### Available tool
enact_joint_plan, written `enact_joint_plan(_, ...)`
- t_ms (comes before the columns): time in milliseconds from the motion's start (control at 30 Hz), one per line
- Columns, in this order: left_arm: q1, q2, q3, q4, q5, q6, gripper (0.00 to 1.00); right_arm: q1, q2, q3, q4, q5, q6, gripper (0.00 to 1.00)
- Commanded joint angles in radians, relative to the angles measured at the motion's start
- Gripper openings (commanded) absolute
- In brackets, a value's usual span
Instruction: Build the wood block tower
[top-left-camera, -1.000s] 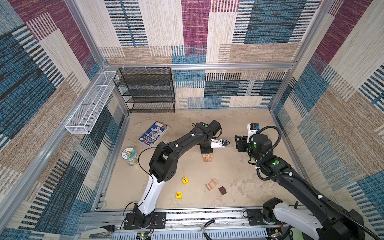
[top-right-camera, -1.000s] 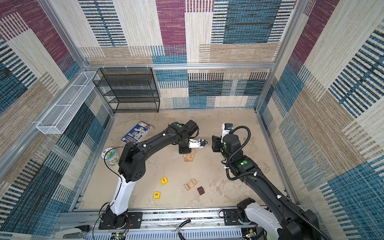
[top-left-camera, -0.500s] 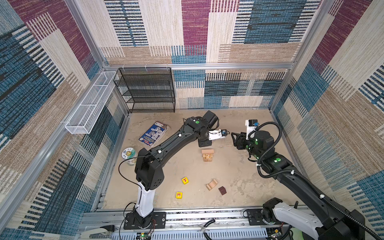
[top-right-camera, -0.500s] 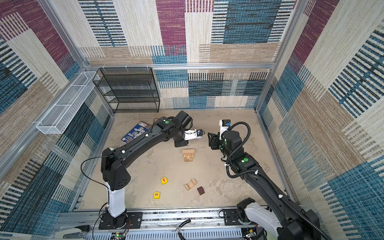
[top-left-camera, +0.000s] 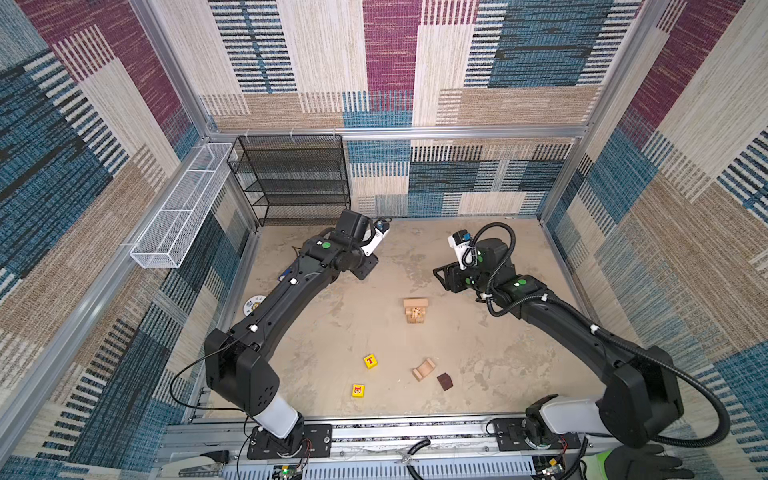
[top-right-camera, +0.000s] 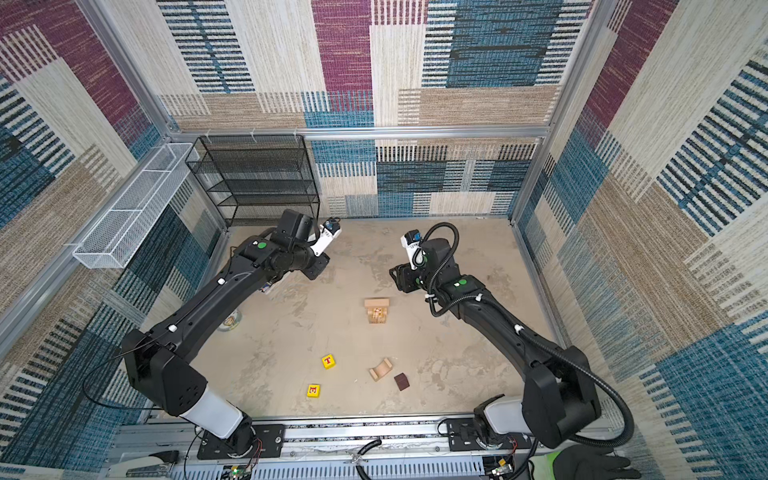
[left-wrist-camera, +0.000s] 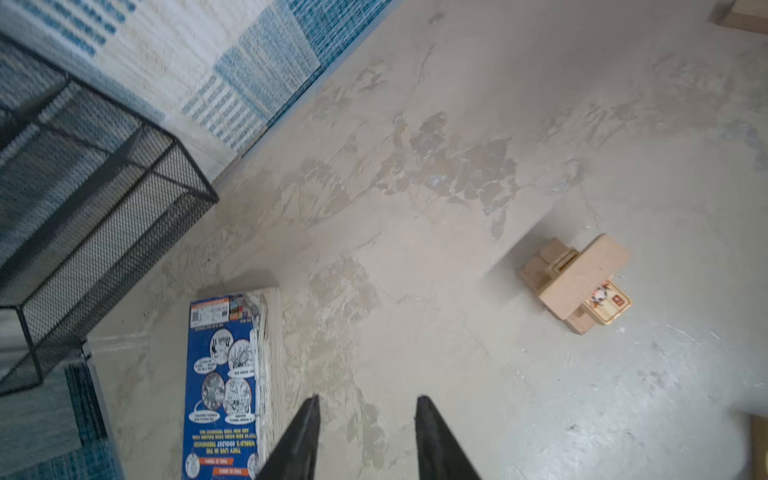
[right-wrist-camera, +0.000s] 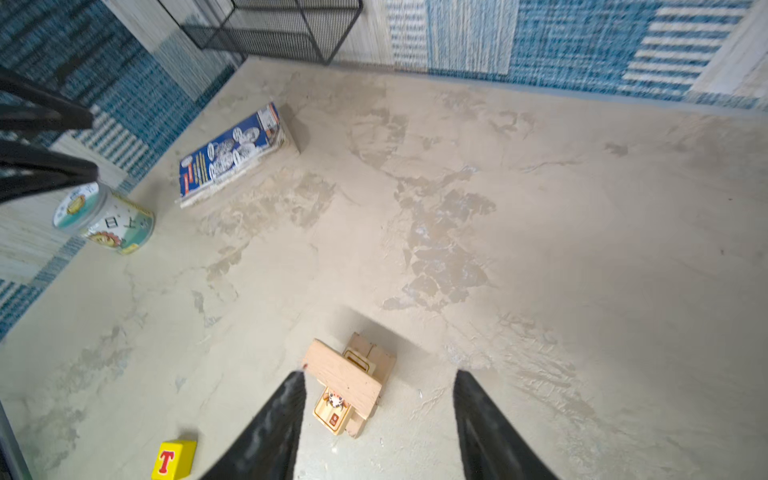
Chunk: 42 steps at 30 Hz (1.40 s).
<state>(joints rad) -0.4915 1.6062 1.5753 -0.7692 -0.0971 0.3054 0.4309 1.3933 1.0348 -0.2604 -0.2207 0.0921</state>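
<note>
**A:** Wood block tower (top-left-camera: 415, 311) (top-right-camera: 377, 311): where does it stand?

**B:** Upright on the beige table (top-left-camera: 332, 332). A pale bar lies crosswise over picture-faced blocks, and those rest on pale wood pieces.

**A:** What lies nearer than the tower?

**B:** Four loose blocks, all well apart from it. Nearest is the yellow picture cube (top-left-camera: 358, 390). Then comes the brown cube (top-left-camera: 444, 381) with the pale arch (top-left-camera: 424, 369) just beside it, and the yellow T cube (top-left-camera: 370, 361) to the arch's left.

**A:** And the grippers?

**B:** Both hang beyond the tower. The left gripper (left-wrist-camera: 368, 401) is off to its far left, jaws apart, with only bare table between them. The right gripper (right-wrist-camera: 378, 376) is closer, on the tower's right, jaws spread wider and gripping nothing.

**A:** Containers?

**B:** Left of the tower, a round printed tin (right-wrist-camera: 104, 220) stands upright with its lid on, so its contents are hidden. Beyond the tin, a blue packet (left-wrist-camera: 220, 382) lies flat. Farthest from the tower are the black mesh rack (top-left-camera: 295, 183) and the white wire basket (top-left-camera: 178, 212). Through the mesh of both, only the patterned wall shows.
</note>
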Motion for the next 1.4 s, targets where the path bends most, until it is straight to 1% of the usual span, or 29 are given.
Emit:
enact_joint_plan(0,0.007,-0.007,0.011,0.024,0.039,-0.108,0.42,0.008,0.036,0.009,-0.001,-0.006,-0.055,0.58)
enact_joint_plan(100,0.008,-0.012,0.021,0.015,0.057,-0.121,0.42,0.034,0.066,0.015,-0.002,0.045,-0.049,0.54)
enact_joint_plan(233,0.008,-0.027,0.012,0.011,0.038,-0.131,0.43,0.129,0.101,0.028,-0.043,0.160,-0.041,0.48)
enact_joint_plan(333,0.008,-0.030,0.015,0.009,0.001,-0.132,0.43,0.200,0.117,0.027,-0.054,0.214,-0.060,0.49)
enact_joint_plan(400,0.008,-0.033,0.015,0.008,-0.021,-0.134,0.45,0.221,0.133,0.025,-0.051,0.231,-0.086,0.51)
enact_joint_plan(533,0.008,-0.035,0.014,0.007,-0.045,-0.138,0.46,0.224,0.176,0.024,-0.030,0.214,-0.169,0.53)
enact_joint_plan(633,0.008,-0.039,0.012,0.010,-0.053,-0.136,0.46,0.224,0.194,0.025,-0.014,0.212,-0.206,0.54)
enact_joint_plan(800,0.010,-0.049,0.009,0.011,-0.064,-0.135,0.47,0.226,0.207,0.022,-0.005,0.212,-0.224,0.55)
enact_joint_plan(1000,0.009,-0.053,0.005,0.011,-0.045,-0.131,0.47,0.243,0.252,0.027,-0.022,0.234,-0.248,0.57)
enact_joint_plan(1367,0.008,-0.046,0.003,0.004,-0.040,-0.116,0.47,0.251,0.310,0.050,-0.023,0.254,-0.259,0.58)
